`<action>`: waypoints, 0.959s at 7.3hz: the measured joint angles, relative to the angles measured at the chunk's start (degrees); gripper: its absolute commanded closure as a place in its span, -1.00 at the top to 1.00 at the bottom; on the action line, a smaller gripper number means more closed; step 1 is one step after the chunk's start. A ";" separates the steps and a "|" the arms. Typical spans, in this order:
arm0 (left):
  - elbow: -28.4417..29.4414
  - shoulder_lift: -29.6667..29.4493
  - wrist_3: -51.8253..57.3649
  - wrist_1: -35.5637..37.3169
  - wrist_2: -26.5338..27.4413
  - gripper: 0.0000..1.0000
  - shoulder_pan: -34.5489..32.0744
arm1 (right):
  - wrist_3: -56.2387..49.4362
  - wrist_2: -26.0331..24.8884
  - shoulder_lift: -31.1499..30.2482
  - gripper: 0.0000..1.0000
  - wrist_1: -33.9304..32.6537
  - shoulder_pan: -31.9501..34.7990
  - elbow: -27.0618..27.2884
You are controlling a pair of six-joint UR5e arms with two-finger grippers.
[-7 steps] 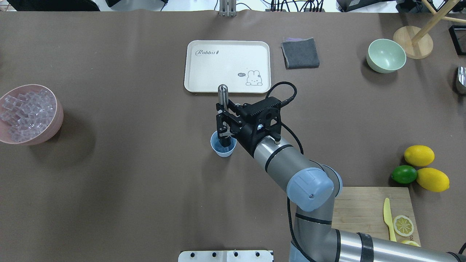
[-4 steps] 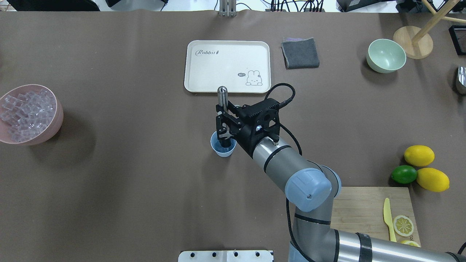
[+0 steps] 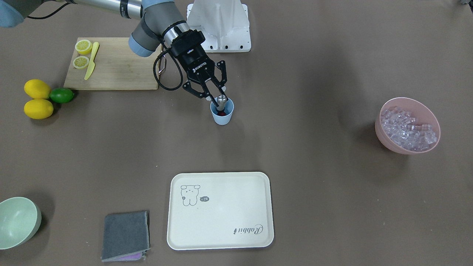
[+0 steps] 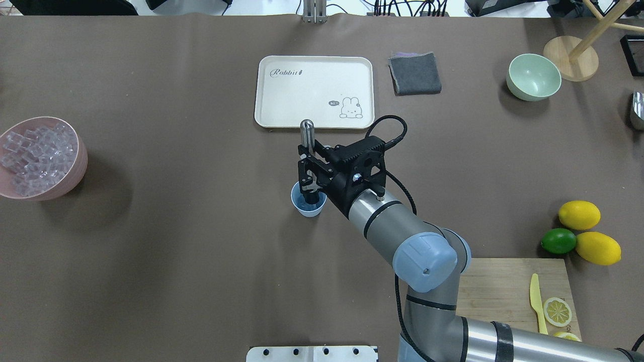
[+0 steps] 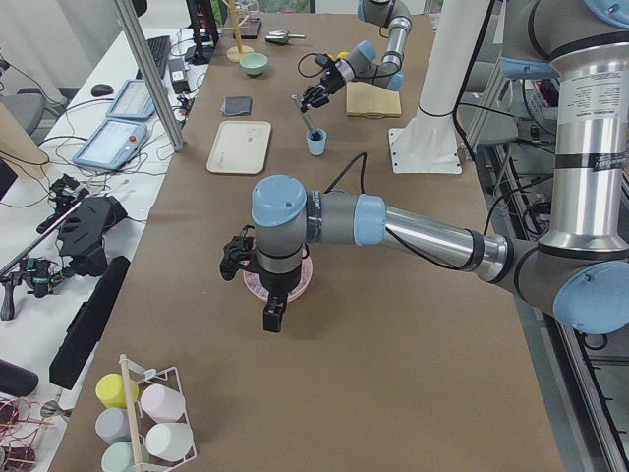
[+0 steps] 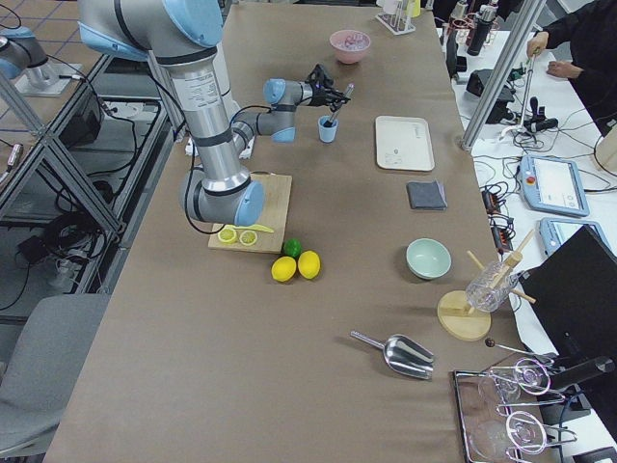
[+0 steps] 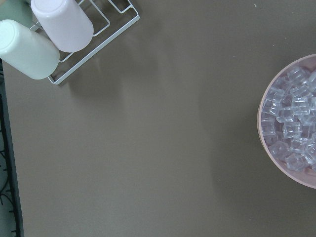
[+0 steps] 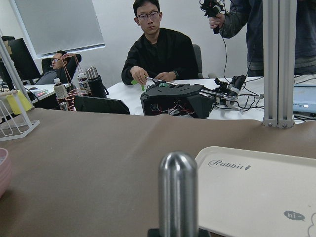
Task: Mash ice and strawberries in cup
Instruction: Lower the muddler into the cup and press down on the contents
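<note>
The light blue cup (image 4: 303,206) stands at the table's middle, also in the front-facing view (image 3: 222,117). My right gripper (image 4: 308,174) is shut on a metal muddler (image 4: 307,131) that stands tilted with its lower end inside the cup. A bit of red, the strawberry (image 3: 221,114), shows at the cup's bottom. The ice (image 4: 34,151) fills a pink bowl (image 4: 75,173) at the far left, but at the right edge in the left wrist view (image 7: 291,131). My left gripper (image 5: 272,311) hangs over that bowl; I cannot tell if it is open or shut.
A cream tray (image 4: 314,90), a grey cloth (image 4: 415,73) and a pale green bowl (image 4: 533,77) lie beyond the cup. Two lemons (image 4: 578,214) and a lime (image 4: 558,241) sit at the right by a cutting board (image 4: 498,291). A wire rack with cups (image 7: 94,29) stands left of the pink bowl.
The right arm's elbow has shifted slightly left. The muddler stays gripped in the cup, its top a touch lower.
</note>
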 measured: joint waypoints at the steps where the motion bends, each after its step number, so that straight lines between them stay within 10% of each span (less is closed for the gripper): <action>1: 0.04 0.03 0.00 0.00 0.00 0.95 -0.03 | 0.00 0.00 0.06 -1.00 0.06 0.08 0.41; 7: 0.05 0.06 0.00 -0.07 0.00 0.95 -0.03 | 0.01 -0.04 0.02 -1.00 0.09 0.60 2.78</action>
